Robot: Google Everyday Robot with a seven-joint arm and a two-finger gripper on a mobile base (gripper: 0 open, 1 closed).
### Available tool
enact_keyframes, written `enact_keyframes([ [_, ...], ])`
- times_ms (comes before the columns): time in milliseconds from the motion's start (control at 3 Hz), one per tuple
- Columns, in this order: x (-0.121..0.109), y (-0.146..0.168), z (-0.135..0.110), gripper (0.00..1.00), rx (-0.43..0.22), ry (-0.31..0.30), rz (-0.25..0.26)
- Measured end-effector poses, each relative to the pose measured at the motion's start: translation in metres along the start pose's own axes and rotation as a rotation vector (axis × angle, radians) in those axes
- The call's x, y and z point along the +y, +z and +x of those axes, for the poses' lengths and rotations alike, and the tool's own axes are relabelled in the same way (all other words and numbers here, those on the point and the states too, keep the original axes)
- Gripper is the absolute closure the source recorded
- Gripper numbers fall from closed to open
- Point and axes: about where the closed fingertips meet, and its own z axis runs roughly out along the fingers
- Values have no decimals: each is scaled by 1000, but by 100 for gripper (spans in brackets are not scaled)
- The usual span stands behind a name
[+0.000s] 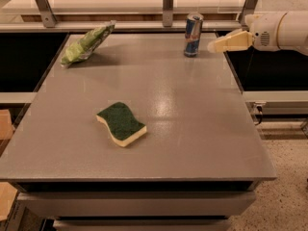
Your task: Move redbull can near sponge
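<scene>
The redbull can [193, 34] stands upright near the far right of the grey table [192, 129]. It is blue and silver with a silver top. The sponge [121, 123] lies flat near the table's middle, left of centre, dark green top up over pale yellow foam. My gripper [212, 46] comes in from the right on a white arm [281, 30]. Its cream fingers [231, 41] point left toward the can. The tip is a short gap to the right of the can, not touching it.
A light green snack bag [87, 44] lies at the far left corner of the table. A metal rail with posts [167, 4] runs behind the table's back edge. The table's right edge drops to a speckled floor [284, 186].
</scene>
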Motion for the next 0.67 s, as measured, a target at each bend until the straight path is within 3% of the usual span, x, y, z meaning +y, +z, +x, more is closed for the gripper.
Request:
enact_keyframes([
  [667,-7,27,-19,0,-55,-23,-14],
])
